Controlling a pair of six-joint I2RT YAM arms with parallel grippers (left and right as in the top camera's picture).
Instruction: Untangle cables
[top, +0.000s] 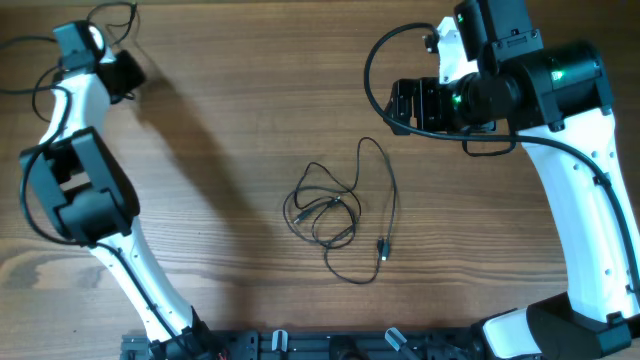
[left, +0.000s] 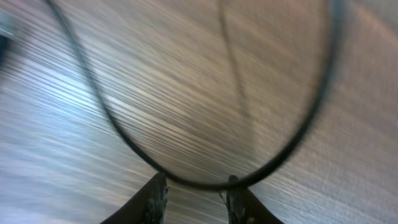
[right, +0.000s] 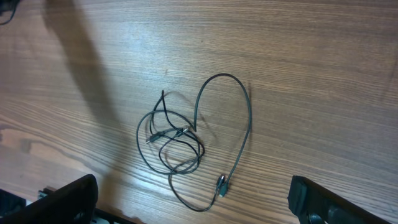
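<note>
The cables (top: 335, 210) lie as thin black wires in a loose tangle at the middle of the table. One long loop runs to a small plug (top: 383, 248). The right wrist view shows the tangle (right: 177, 142) and the plug (right: 221, 184) on the wood. My right gripper (top: 412, 105) is open and empty, raised to the upper right of the tangle, with its fingers (right: 186, 202) spread wide. My left gripper (top: 125, 72) is at the far left corner, far from the tangle. Its fingers (left: 196, 186) are apart. A blurred black cable loop (left: 124, 140) crosses just beyond the tips; I cannot tell which cable it is.
The wooden table (top: 220, 150) fills the view. Thin black leads (top: 30, 65) loop around the left arm's head at the far left edge. A black rail (top: 300, 345) runs along the front edge between the two arm bases.
</note>
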